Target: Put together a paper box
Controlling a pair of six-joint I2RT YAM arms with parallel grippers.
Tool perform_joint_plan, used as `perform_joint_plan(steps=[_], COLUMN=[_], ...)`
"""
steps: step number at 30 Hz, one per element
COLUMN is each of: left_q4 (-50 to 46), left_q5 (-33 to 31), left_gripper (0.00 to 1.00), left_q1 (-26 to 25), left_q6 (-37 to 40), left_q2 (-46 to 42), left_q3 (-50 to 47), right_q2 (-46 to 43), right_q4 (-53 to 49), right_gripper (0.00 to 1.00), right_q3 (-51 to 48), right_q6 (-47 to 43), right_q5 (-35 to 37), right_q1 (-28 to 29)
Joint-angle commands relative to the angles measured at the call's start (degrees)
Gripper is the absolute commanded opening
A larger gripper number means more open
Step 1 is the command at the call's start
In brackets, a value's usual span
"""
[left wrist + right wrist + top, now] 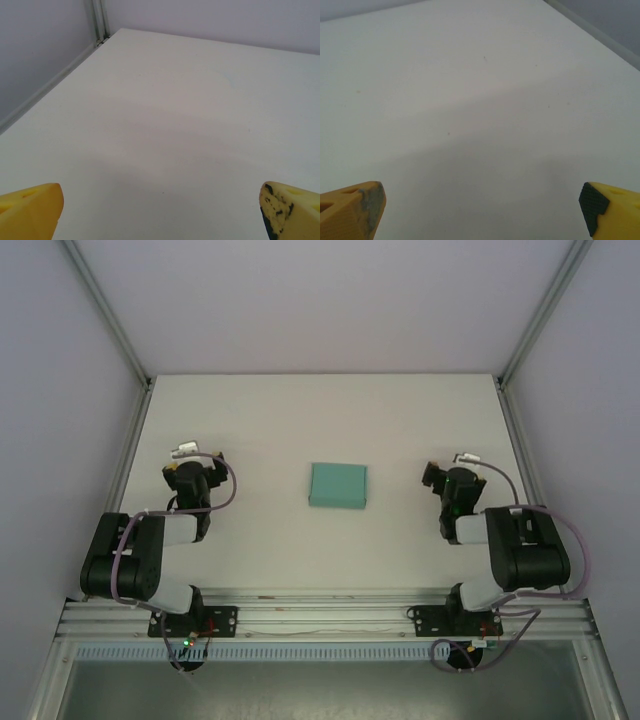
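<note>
As the top view is showing, the paper box (338, 485) is lying flat in the middle of the table (250, 420), long axis running left-right, well apart from the left gripper (188, 465) and right gripper (443, 480). Left wrist: yellow fingers (30, 210) are standing wide open, empty, cut off by the frame's bottom edge. Right wrist: fingers (350, 210) are likewise gaping, empty.

Teal paper box (338, 485), folded flat, lies mid-table.

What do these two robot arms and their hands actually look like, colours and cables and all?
Both the left arm and right arm are chunky black joints linked by pale grey tubes, with thin purplish cables looping alongside. Each hand has two yellow wedge-shaped fingers; the left hand has one pad speckled black, the right hand a dark ribbed pad.
</note>
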Motion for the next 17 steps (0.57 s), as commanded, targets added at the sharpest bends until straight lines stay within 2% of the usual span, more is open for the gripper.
perform_joint_plan(steps=[1, 3, 17], left_q4=[2.5, 2.6, 2.7], left_q5=[0.6, 0.6, 0.6], left_gripper=[1.0, 1.0, 1.0], left_q1=[0.6, 0.6, 0.5], left_q6=[0.9, 1.0, 1.0], left_q2=[-0.1, -0.1, 0.0], left_q3=[-0.5, -0.6, -0.6], right_q2=[-1.6, -0.7, -1.1], right_q4=[-2.0, 1.6, -0.1], right_gripper=[1.0, 1.0, 1.0], right_q3=[3.0, 1.8, 2.3], right_q6=[2.1, 1.9, 1.9], right_q5=[-1.9, -2.0, -2.2], right_q1=[-1.6, -1.6, -1.6])
